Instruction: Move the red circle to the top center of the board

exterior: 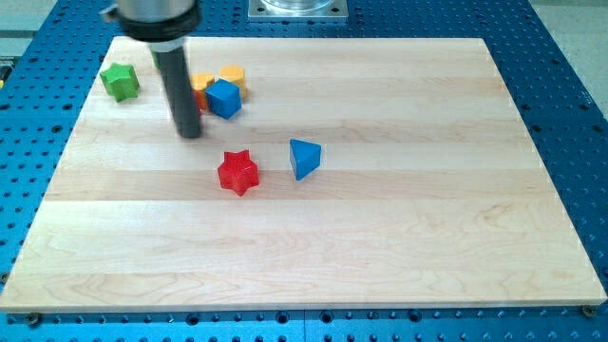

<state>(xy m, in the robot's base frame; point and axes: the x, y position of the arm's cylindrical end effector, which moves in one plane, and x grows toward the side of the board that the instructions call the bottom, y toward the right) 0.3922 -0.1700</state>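
Rod (177,81) comes down near-upright from the view's top left, and my tip (190,133) rests on the wooden surface (399,218), just below-left of the blue cube (224,99) and well up-left of the red star (237,172); no gripper shows, so we cannot tell any jaw state. We cannot make out the red circle cleanly: only an orange-red sliver (200,85) peeks out at the rod's right edge, touching the blue cube, beside a yellow block (234,75). Green star (121,81) sits at the view's left of the rod, blue triangle (304,158) just right of the red star.
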